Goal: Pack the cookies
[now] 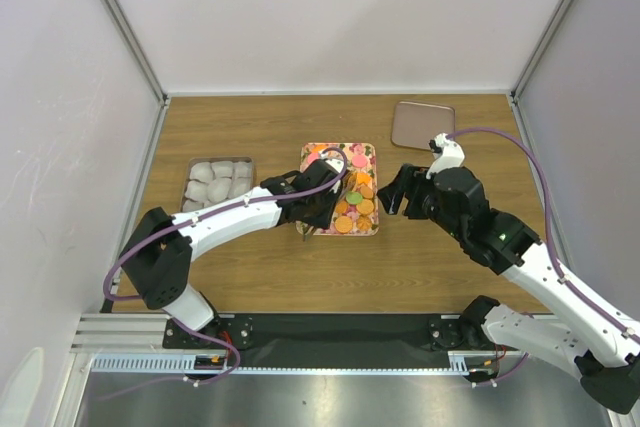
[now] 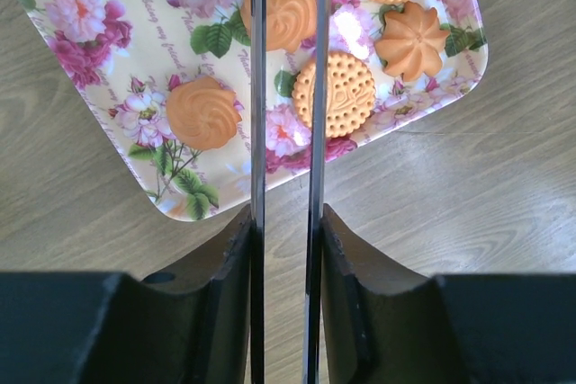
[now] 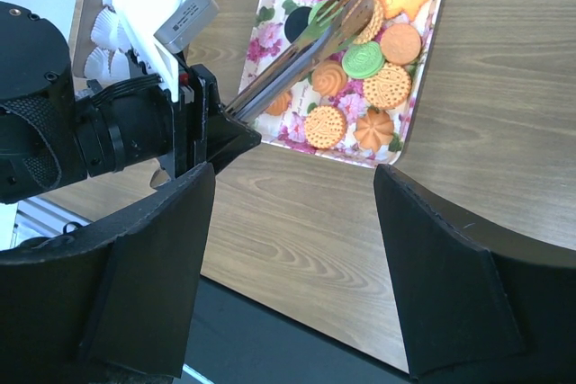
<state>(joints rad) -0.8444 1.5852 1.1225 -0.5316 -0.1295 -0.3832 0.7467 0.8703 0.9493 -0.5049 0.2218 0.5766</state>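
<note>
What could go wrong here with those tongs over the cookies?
1. The left gripper pinches thin metal tongs; closing them among the crowded cookies may nudge or crack neighbours.
2. A flat cookie could slip from the smooth blades on the way across the table to the paper cups.

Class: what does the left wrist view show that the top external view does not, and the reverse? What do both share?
Left wrist only: moulded detail, such as the swirl on one orange cookie. Top only: the paper cups, the brown tray, and the right gripper, open. Both: the floral tray, orange cookies, the left gripper.
</note>
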